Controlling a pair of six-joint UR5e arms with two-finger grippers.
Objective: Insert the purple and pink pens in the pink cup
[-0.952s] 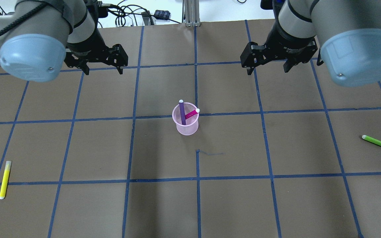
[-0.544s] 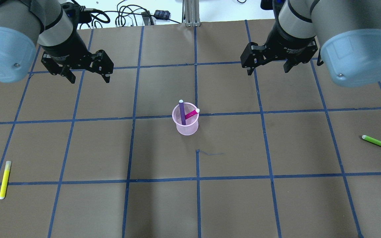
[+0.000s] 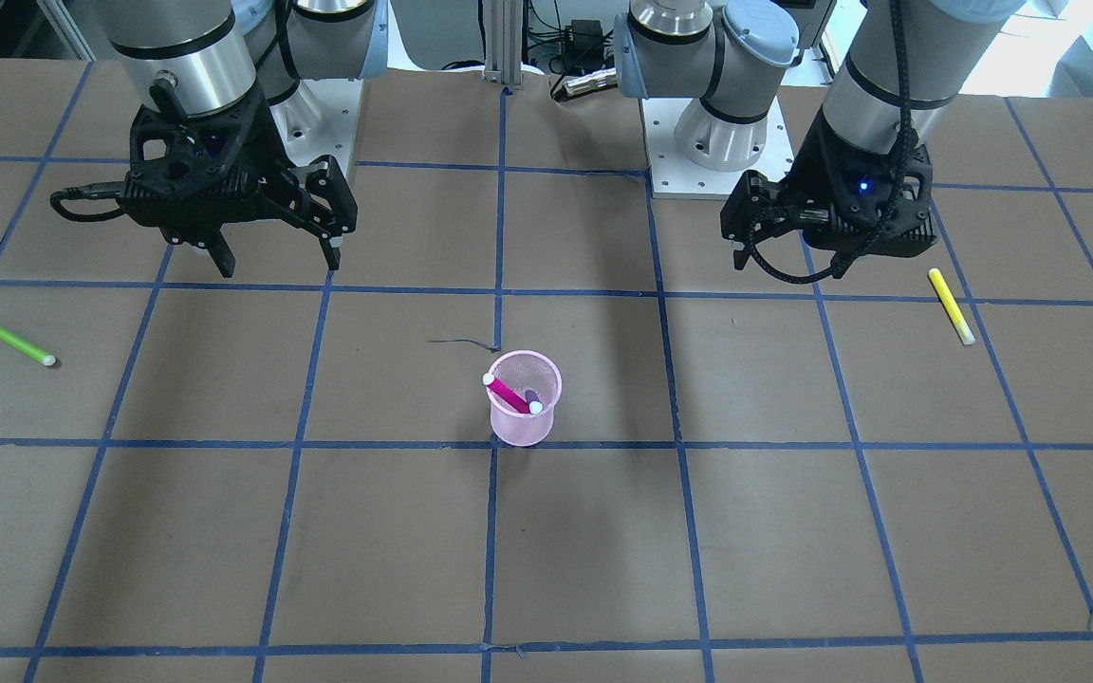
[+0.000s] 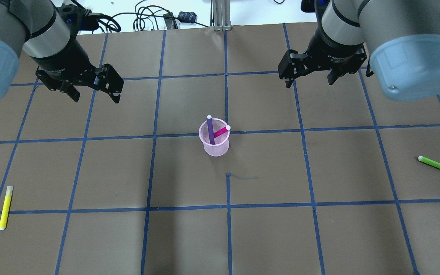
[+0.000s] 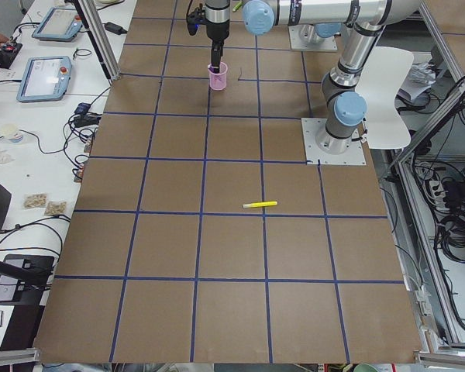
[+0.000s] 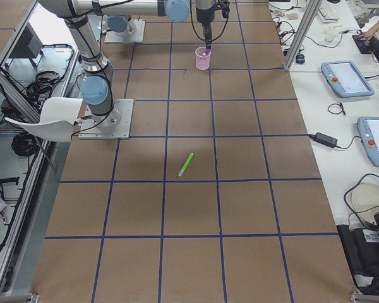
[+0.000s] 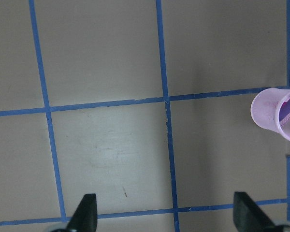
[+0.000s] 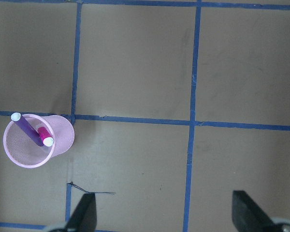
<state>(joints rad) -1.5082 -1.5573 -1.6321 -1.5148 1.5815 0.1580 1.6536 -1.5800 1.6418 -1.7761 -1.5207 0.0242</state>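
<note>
Two pens point(image 8: 27, 129) in pink cup point(image 8: 65, 133) — left wrist crops it.

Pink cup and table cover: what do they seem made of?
Pink cup: fine mesh, likely plastic or coated wire; the wall shows a grid texture and light passes through. Table cover: matte brown paper or card, apparently; flat, no shine.

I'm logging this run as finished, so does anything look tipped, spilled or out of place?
Nothing stands out. The pink cup stands upright with the purple pen and pink pen leaning inside it. The yellow pen and green pen lie flat about midway between the cup and the table's ends. The left gripper and right gripper are open and empty.
</note>
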